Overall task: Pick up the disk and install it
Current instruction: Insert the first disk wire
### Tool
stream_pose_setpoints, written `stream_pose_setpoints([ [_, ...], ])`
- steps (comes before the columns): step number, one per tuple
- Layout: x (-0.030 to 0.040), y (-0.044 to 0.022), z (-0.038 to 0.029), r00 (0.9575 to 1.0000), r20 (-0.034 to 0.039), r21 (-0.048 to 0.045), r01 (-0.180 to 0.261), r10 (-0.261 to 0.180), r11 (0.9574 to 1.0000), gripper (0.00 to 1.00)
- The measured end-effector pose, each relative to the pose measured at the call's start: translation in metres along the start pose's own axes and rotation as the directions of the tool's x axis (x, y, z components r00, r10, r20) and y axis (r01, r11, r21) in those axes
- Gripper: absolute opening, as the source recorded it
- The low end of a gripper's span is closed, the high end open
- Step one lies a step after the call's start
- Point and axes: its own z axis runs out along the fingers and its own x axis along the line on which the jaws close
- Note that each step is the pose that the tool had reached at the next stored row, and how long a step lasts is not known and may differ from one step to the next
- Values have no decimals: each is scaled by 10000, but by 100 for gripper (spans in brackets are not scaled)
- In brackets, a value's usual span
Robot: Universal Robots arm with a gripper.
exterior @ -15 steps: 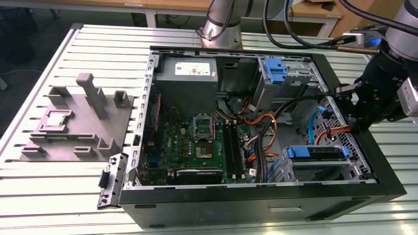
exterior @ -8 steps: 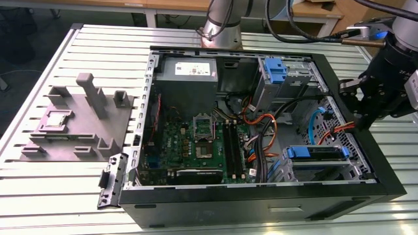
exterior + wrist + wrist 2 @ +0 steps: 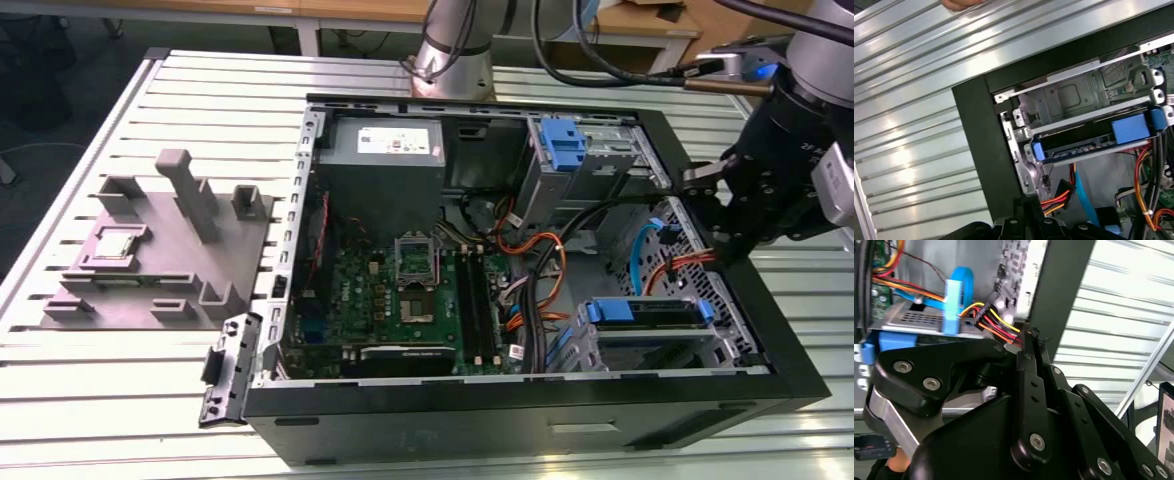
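Hovering at the open computer case's (image 3: 787, 370) three o'clock rim, my gripper (image 3: 1029, 337) is pinched narrow around something, while the disk (image 3: 645, 312) sits in the drive cage (image 3: 721, 345) at five o'clock inside.

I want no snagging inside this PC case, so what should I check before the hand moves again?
1. Disk located: ok. The disk sits in the drive cage, in its blue carrier.
2. Hand holding the disk: not ok. The hand is shut on something else.
3. Cables clear of the hand: not ok. The power cables lie right beside its tips.
4. Clearance to the case wall: cannot tell. It runs close alongside.
5. Disk fully seated: cannot tell.
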Motion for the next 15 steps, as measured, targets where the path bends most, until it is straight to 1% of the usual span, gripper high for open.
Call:
stream_pose_setpoints([
  [3,-74,25,-17,10000,0,1,0,0,10000,17],
  [4,-77,27,-17,10000,-2,-6,-31,31,10000,17],
  [7,-77,26,-18,9985,-49,-116,-543,542,9985,17],
  [10,-78,27,-16,9941,-103,-223,-1080,1078,9939,17],
  [13,-79,27,-13,9872,-161,-326,-1593,1588,9867,17],
  [14,-84,28,-14,9851,-176,-350,-1715,1709,9846,17],
  [15,-98,33,-18,9842,-182,-361,-1765,1759,9836,17],
])
